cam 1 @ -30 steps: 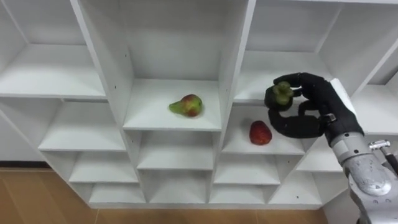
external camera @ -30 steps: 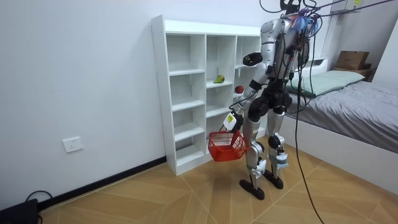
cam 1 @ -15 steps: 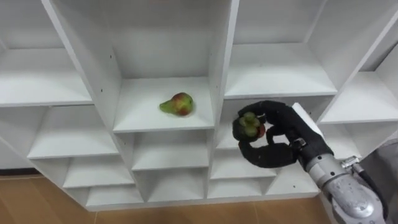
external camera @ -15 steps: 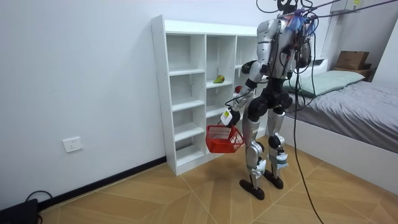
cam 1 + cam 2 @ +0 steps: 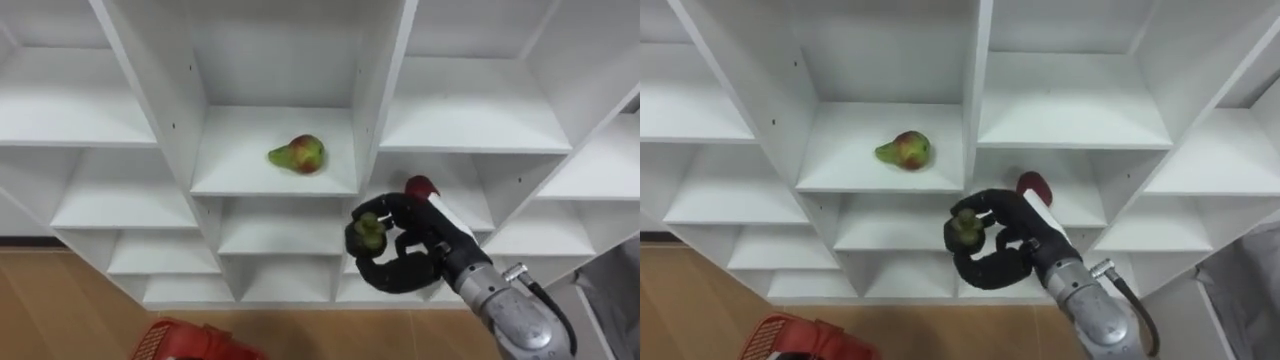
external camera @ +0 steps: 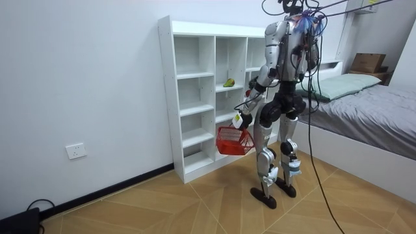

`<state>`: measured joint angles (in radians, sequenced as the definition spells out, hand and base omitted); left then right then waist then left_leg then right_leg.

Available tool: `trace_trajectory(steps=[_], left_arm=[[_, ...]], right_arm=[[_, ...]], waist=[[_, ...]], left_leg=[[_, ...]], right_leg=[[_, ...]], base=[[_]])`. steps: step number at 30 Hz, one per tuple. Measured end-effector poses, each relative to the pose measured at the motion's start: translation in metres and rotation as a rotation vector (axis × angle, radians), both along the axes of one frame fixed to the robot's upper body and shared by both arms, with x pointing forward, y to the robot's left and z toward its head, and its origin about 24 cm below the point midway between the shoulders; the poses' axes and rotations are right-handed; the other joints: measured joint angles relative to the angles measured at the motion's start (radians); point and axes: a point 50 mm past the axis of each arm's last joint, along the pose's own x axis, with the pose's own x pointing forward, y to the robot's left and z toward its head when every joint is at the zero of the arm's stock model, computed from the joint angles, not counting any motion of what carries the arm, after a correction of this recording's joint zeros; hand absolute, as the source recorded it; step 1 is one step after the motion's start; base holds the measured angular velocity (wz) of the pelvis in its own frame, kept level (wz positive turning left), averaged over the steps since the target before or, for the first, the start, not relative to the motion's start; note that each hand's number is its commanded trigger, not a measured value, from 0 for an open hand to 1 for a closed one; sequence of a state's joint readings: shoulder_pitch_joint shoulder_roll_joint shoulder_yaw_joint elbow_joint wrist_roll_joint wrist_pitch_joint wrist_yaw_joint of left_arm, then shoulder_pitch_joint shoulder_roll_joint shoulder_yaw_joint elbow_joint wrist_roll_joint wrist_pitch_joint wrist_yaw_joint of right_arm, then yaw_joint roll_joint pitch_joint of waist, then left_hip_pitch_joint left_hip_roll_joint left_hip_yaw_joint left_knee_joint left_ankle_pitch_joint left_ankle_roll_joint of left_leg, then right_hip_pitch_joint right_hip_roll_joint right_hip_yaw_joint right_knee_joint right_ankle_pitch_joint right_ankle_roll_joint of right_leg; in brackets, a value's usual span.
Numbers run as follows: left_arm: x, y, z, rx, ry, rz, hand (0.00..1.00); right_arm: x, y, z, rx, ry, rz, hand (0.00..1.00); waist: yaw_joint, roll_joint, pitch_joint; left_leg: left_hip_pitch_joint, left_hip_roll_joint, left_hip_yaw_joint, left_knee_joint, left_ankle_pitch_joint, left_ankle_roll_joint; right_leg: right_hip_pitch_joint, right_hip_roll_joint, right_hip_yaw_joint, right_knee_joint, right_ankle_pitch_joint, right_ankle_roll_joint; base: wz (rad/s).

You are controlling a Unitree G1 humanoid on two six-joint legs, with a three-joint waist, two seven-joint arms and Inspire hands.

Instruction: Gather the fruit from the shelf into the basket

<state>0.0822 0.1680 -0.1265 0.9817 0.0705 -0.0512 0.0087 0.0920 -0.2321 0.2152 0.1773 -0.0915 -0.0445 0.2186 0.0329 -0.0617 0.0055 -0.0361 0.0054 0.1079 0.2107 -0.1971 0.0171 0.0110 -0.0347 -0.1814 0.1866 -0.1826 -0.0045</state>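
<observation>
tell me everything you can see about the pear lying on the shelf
The pear is green at its narrow end and blushed red on the rounded end. It lies on its side, narrow end toward the view's left, near the middle of a white shelf in the middle column of the closet. Only the shelf touches it; the right hand, curled round a dark fruit with a green cap, is lower and apart.

A small dark fruit with a green cap (image 5: pixel 368 232) sits clasped in the curled fingers of the right hand (image 5: pixel 420 250), in front of the white closet (image 5: pixel 383 90). A green-and-red pear (image 5: pixel 298 155) lies on its side in the middle compartment. A red fruit (image 5: pixel 420 187) rests on the next shelf, lower right, partly hidden.
</observation>
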Motion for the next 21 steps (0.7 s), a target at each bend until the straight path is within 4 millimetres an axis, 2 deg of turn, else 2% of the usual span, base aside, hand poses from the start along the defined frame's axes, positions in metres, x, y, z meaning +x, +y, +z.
trace_trajectory(steps=[3,10,14,21], left_arm=[[0.018,-0.008,0.004,-0.022,-0.036,-0.057,1.0],[0.035,-0.02,0.011,-0.042,-0.11,-0.115,1.0],[0.05,-0.03,0.016,-0.069,-0.142,-0.161,1.0],[0.057,-0.035,0.018,-0.099,-0.154,-0.199,1.0]], right_arm=[[-0.003,0.003,-0.017,-0.067,0.061,0.02,1.0],[-0.002,0.007,-0.026,-0.117,0.066,0.023,1.0],[0.011,0.003,-0.034,-0.187,0.073,-0.004,1.0],[0.015,0.003,-0.047,-0.246,0.088,-0.017,1.0]], waist=[[0.004,-0.001,0.0013],[0.003,0.005,0.0043],[0.003,0.026,0.0155],[0.007,0.037,0.015]], left_leg=[[-0.028,-0.002,-0.005,0.018,0.0,0.001],[-0.069,0.0,-0.005,0.025,0.004,0.003],[-0.111,-0.001,-0.014,0.046,0.005,0.005],[-0.158,-0.001,-0.018,0.058,0.01,0.007]], right_leg=[[-0.017,-0.003,-0.011,0.002,0.0,0.0],[-0.056,-0.003,-0.013,0.007,0.003,-0.002],[-0.089,-0.006,-0.028,0.019,0.005,-0.002],[-0.136,-0.009,-0.039,0.036,0.006,-0.004]], base=[[0.1],[0.01],[0.07],[0.03]])
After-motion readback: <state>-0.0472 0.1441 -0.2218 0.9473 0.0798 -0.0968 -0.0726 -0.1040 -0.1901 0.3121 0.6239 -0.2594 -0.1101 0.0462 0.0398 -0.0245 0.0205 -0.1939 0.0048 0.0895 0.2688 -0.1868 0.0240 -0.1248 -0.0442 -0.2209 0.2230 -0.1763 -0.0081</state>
